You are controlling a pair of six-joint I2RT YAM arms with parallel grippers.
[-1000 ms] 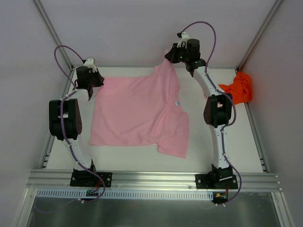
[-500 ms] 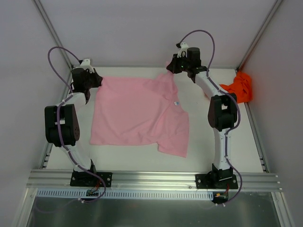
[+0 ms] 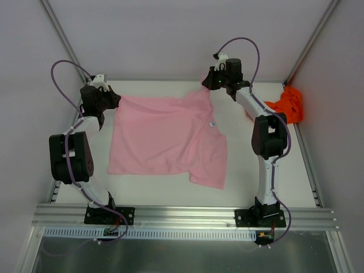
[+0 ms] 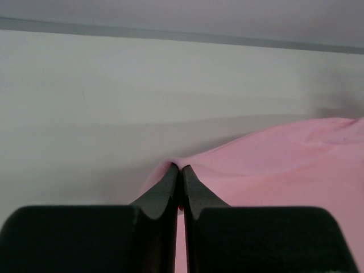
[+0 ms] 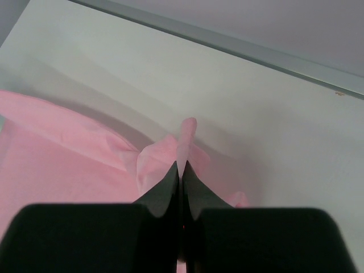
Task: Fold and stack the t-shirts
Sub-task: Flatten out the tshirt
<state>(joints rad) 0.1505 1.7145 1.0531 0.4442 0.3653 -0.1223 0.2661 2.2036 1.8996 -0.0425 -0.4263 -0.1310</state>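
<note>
The pink shirt (image 3: 165,136) lies spread on the desk (image 3: 250,176); the left fingers (image 4: 166,189) pinch its far left corner, the right fingers (image 5: 168,185) its far right corner, both clamped on cloth, probably to draw that edge taut for folding; the orange shirt (image 3: 287,105) sits crumpled well to its right.

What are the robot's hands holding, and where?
The pink shirt. The left gripper pinches its far left corner, the right gripper a bunched bit at its far right corner.
</note>
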